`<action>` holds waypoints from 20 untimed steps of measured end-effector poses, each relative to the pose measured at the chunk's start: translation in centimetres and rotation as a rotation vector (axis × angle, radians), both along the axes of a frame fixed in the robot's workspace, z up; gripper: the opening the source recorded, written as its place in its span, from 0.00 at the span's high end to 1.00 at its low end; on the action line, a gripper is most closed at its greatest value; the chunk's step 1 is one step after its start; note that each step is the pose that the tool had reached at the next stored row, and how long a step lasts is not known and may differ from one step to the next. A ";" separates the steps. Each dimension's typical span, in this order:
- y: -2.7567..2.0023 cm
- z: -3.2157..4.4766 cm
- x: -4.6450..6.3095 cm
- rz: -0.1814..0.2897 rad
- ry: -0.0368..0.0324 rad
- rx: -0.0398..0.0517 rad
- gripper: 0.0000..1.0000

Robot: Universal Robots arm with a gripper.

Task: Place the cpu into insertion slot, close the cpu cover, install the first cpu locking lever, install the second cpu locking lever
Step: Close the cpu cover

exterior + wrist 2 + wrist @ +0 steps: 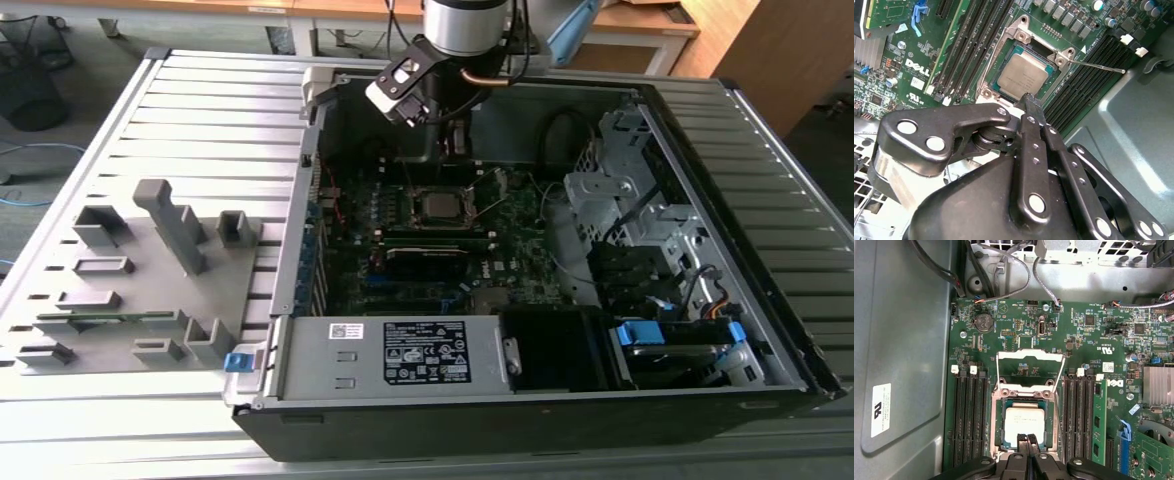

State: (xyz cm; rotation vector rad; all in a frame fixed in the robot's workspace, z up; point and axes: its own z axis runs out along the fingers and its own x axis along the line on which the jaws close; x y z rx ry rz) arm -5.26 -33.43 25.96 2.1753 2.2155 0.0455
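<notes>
The little silver cpu [1024, 422] already lies flat in the insertion slot [999, 425] on the green board [1019, 320]. So I think the job now is shutting the cpu cover [1030, 356], which stands tipped up on the side of the slot away from the gripper [1029, 440]. The gripper hangs right by one edge of the cpu, pinched together with nothing in it. To shut the cover, it would have to reach that raised plate and press it down softly over the chip.

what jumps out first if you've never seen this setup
The shut gripper hangs over the cpu, which sits in the insertion slot on the green motherboard. The cpu cover is flipped open beside it. In the exterior view, the open computer case lies on a slatted table.
</notes>
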 end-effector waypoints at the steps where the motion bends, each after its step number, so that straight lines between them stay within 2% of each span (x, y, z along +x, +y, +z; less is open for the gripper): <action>1: 0.00 0.01 0.0 0.000 0.0001 -0.0001 0.89; 20: 0.00 0.01 0.4 0.000 0.0000 0.0000 0.89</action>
